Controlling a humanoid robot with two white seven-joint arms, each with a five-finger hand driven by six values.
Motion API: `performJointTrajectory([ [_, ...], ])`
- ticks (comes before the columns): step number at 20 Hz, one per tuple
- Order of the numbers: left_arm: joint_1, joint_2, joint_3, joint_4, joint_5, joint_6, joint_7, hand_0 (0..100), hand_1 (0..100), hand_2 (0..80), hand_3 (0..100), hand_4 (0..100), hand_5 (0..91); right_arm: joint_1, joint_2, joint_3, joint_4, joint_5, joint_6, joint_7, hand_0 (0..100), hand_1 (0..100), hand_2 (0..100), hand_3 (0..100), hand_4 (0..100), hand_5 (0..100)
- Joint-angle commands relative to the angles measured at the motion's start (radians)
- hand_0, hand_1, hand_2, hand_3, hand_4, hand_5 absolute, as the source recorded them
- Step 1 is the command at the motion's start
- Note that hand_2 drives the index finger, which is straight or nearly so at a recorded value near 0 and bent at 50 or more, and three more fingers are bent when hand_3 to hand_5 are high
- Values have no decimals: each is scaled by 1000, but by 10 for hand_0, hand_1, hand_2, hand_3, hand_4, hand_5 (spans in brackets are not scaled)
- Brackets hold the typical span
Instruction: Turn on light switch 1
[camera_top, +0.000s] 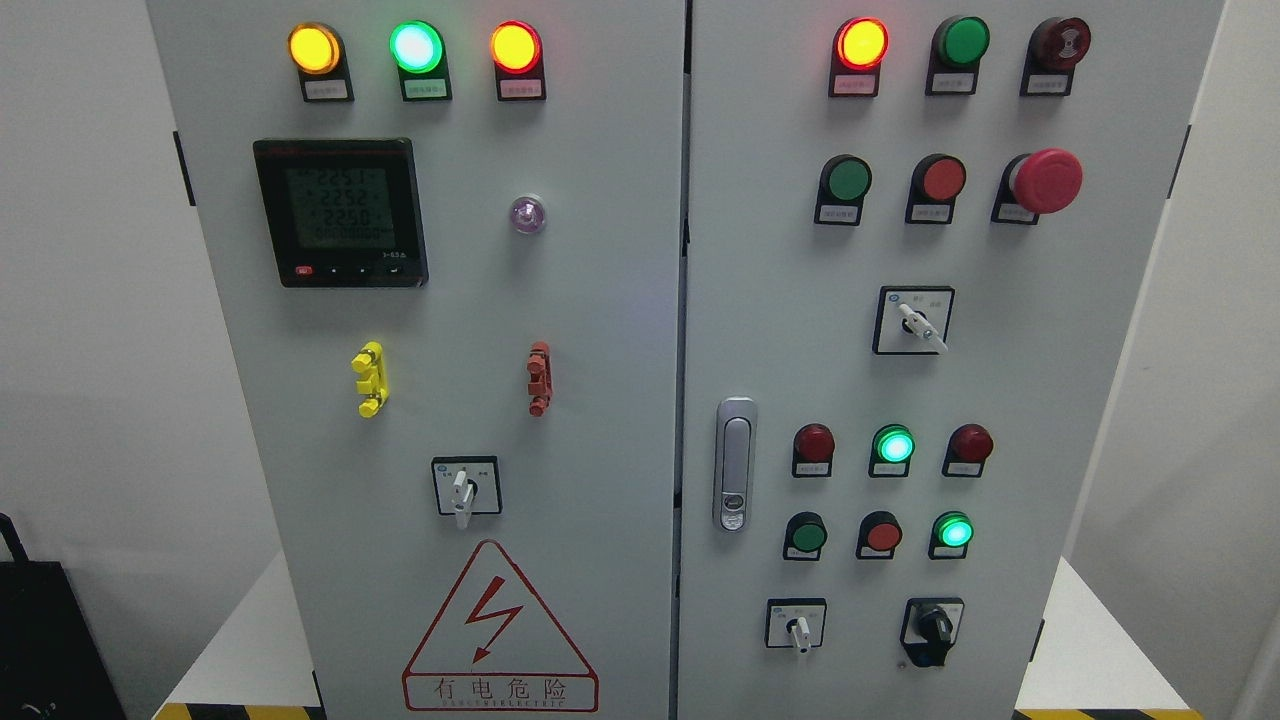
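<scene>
Facing grey control cabinet, lamps lit, selector switches untouched

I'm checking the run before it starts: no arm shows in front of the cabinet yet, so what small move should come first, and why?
Probably raise one arm into view toward the cabinet front. Neither robot hand is visible, and nothing touches any selector switch. Which one is switch 1 I cannot tell; the labels are too small.

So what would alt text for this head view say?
A grey two-door electrical cabinet fills the view, covered in lit indicator lamps, push buttons and rotary switches. The left door has a digital meter and a high-voltage warning triangle. No robot hand shows.
</scene>
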Motion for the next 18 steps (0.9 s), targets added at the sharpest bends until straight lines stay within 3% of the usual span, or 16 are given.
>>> performJointTrajectory([
  [1,0,-1,0,0,1,2,-2,213,0,0,0,0,0,0,0,0,0,0,0,1,0,0,0,0,0,0],
  [11,0,-4,-4,-9,-1,-3,16,214,0,0,0,0,0,0,0,-1,0,0,0,1,0,0,0,0,0,0],
  [18,46,13,-3,-188,-4,-3,15,207,0,0,0,16,0,0,-1,0,0,0,0,1,0,0,0,0,0,0],
])
